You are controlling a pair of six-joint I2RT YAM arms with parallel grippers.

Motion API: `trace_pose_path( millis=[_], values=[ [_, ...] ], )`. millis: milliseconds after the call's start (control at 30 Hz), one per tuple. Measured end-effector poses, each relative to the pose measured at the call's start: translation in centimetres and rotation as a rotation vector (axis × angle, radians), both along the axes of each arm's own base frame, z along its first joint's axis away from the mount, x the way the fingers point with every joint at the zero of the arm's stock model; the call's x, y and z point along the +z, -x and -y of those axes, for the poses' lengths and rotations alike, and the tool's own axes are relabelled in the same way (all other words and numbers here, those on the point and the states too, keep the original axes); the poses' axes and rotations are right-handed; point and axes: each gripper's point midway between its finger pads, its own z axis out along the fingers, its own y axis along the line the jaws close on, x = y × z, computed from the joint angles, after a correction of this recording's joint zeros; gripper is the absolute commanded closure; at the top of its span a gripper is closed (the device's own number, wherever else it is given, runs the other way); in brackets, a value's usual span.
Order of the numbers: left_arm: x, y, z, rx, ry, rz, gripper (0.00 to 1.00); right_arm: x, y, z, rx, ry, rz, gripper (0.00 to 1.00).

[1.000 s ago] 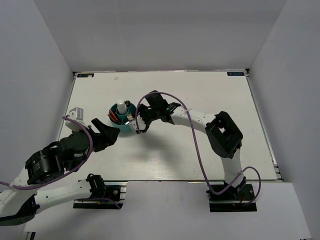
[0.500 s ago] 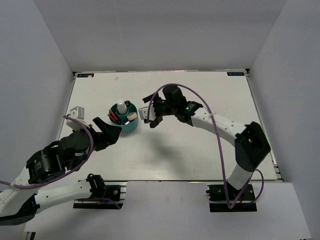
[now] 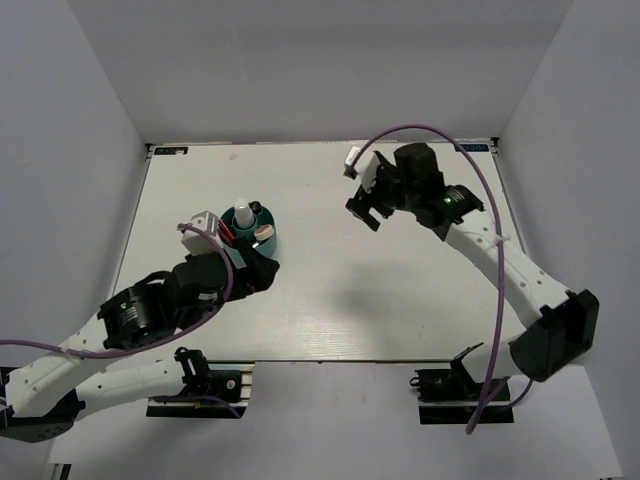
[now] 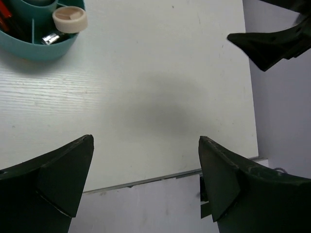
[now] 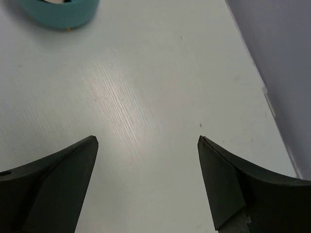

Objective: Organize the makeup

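The teal holder (image 3: 247, 246) stands left of the table's middle. In it are a white bottle (image 3: 243, 214), red and black pencils (image 3: 228, 233) and a small round jar with a cream lid (image 3: 264, 231). The left wrist view shows the holder (image 4: 41, 46), the cream lid (image 4: 69, 18) and a red pencil (image 4: 5, 22) at top left. My left gripper (image 3: 262, 272) is open and empty, just in front of the holder. My right gripper (image 3: 365, 208) is open and empty, raised well to the holder's right. The holder's rim (image 5: 60, 14) shows at the top of the right wrist view. The palette is not visible.
The white table (image 3: 400, 300) is walled on the left, back and right. Its front edge (image 4: 146, 178) shows in the left wrist view, as does one right fingertip (image 4: 272, 46) at top right. The back wall (image 5: 277, 48) shows in the right wrist view.
My right gripper has pulled away from the holder, up and toward the back right. My left arm has swung right, bringing its gripper in front of the holder.
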Motion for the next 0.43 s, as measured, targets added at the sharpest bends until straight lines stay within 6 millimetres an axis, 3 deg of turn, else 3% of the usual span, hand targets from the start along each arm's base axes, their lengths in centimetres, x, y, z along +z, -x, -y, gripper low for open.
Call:
trace_pose_path(
  millis=[167,433],
  values=[
    [-1.4,-0.2,2.6,-0.051,-0.010,-0.040,0.02,0.4,1.9,4.6,-0.204,-0.041,-0.027,0.11],
    [-1.9,-0.1,5.0,-0.112,0.008,-0.067,0.02,1.3,5.1,7.9,-0.342,-0.162,-0.045,0.11]
  ],
)
